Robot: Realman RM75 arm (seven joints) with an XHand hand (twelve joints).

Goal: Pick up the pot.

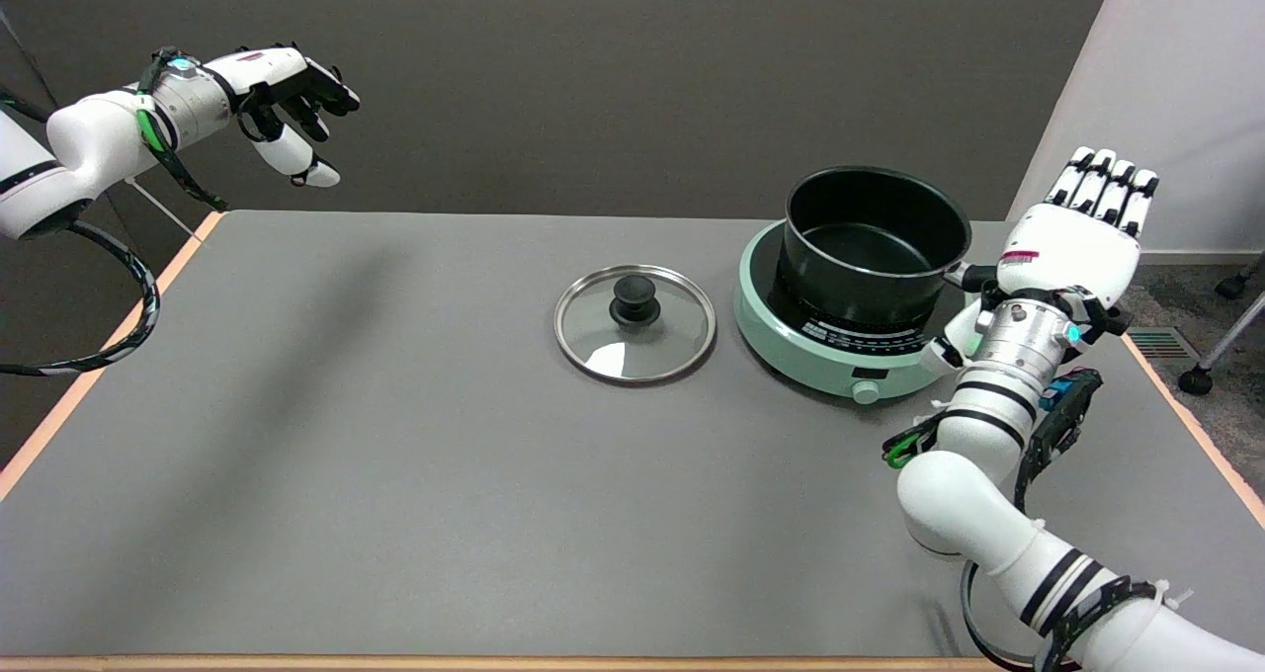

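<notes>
Right hand (1072,247) open, round black pot (875,247)

Lid (634,322) lies left of pot (874,247), apart

pot (876,242) on cooker (791,336), lid (634,322) left

The pot (876,247) is black inside and out, with a dull sheen on its wall. It sits on a pale mint-green cooker (840,341) whose top is black, marked with a curved row of fine white print, and whose front carries a mint-green knob (867,391). The lid (634,322) is clear glass with a silver metal rim and a black knob. The table (395,455) is plain matte grey with a light orange-tan wooden edge. The right hand (1072,247) is white, its fingers (1102,188) banded black and white, with a small red label on its back.
</notes>
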